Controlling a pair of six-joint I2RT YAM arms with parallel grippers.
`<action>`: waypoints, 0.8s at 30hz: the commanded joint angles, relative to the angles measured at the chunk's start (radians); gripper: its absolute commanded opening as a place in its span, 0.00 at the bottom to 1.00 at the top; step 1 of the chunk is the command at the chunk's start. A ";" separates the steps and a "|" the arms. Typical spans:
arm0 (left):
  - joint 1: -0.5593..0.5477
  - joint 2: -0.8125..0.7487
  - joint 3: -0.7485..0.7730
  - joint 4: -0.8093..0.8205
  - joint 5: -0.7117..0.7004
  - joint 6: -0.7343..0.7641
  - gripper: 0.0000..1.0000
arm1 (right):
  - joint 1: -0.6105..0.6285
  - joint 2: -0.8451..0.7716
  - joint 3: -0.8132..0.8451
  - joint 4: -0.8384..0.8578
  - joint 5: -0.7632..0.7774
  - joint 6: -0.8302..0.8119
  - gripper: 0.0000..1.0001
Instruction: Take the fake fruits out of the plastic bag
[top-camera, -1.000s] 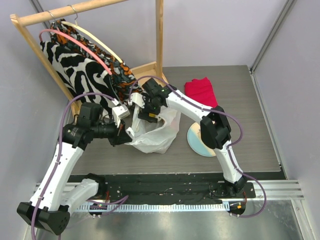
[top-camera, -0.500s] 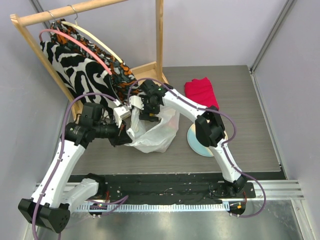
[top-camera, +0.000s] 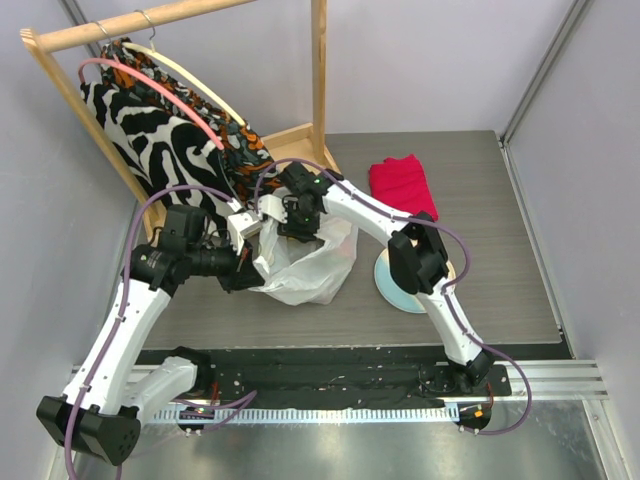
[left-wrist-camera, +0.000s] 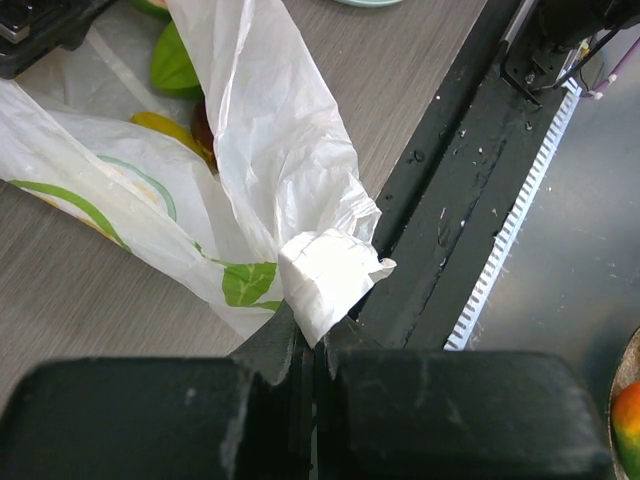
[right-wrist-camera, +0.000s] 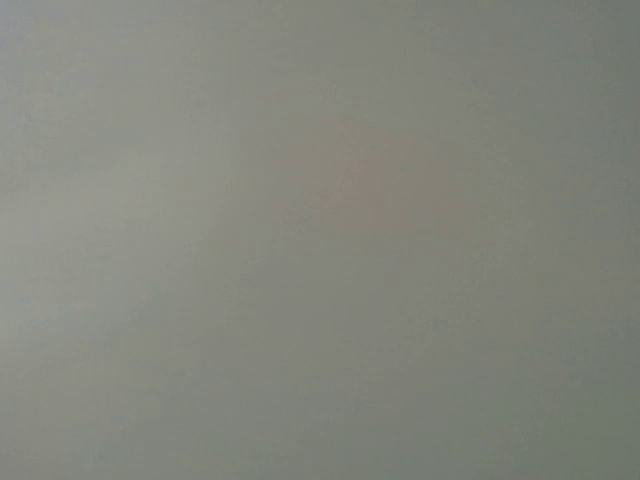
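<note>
- Your left gripper (left-wrist-camera: 316, 335) is clamped tight, jaws together on a folded tab of the plastic bag (top-camera: 310, 270) at the bag's left edge, as the left wrist view shows.
- The bag sits crumpled on the grey table (top-camera: 480, 250) between your two arms, its mouth turned up toward the far side, just in front of the wooden rack (top-camera: 320, 60).
- Your right gripper (top-camera: 288, 228) reaches down at the mouth of the bag. From above its fingers are hidden by the wrist and the plastic, so you cannot tell how wide it stands or whether it holds anything.
- The right wrist view is a flat grey blur and settles nothing.
- The fake fruits (left-wrist-camera: 203, 125) lie inside the bag, showing through the thin film as a dark red shape with a yellow one touching it.
- A folded red cloth (top-camera: 402, 183) lies on the far right of the table, and a round plate (top-camera: 398, 285) sits just right of the bag.
- A zebra-striped garment (top-camera: 150, 135) hangs on the rack.
</note>
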 joint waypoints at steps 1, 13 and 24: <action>0.003 -0.032 0.003 -0.009 0.008 0.025 0.00 | 0.039 -0.124 -0.059 0.022 -0.054 0.100 0.48; 0.005 -0.171 0.023 -0.154 -0.032 0.123 0.00 | 0.142 -0.146 -0.133 0.215 0.175 0.565 0.93; 0.005 -0.162 0.011 -0.129 -0.001 0.099 0.00 | 0.187 -0.014 -0.059 0.235 0.316 0.556 1.00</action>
